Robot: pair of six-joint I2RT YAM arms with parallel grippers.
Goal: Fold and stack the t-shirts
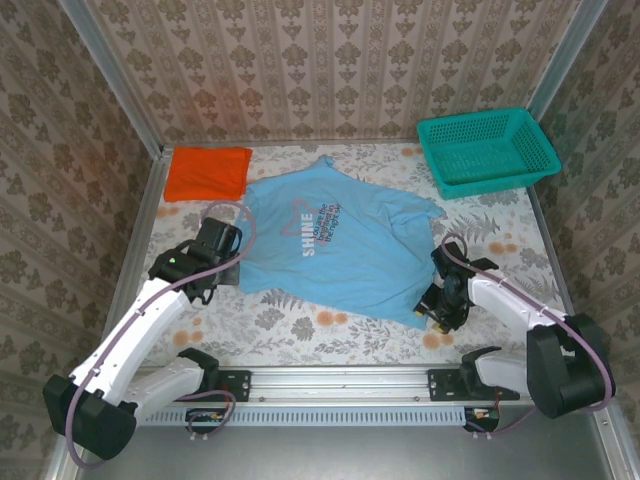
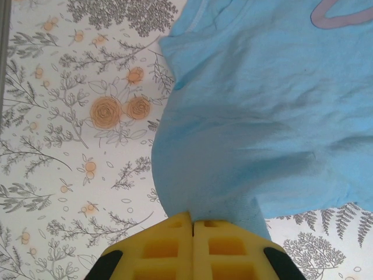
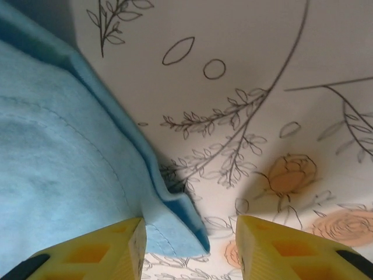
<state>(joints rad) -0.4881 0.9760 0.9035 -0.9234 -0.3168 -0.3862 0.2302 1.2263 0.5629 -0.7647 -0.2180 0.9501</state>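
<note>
My left pincer (image 2: 192, 220) is clamped on a sleeve of the light blue t-shirt (image 1: 340, 250), which lies spread in the middle of the desk (image 1: 300, 332). The orange t-shirt (image 1: 207, 172) sits folded at the far left corner. My right pincer (image 3: 191, 226) stands partly open, a hem corner just inside one pad. Closing here, I judge, may catch only one layer or slip off, skewing the fold.

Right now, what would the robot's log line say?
left gripper: shut on blue t-shirt edge | right gripper: open at its corner | orange t-shirt: folded, far left
</note>
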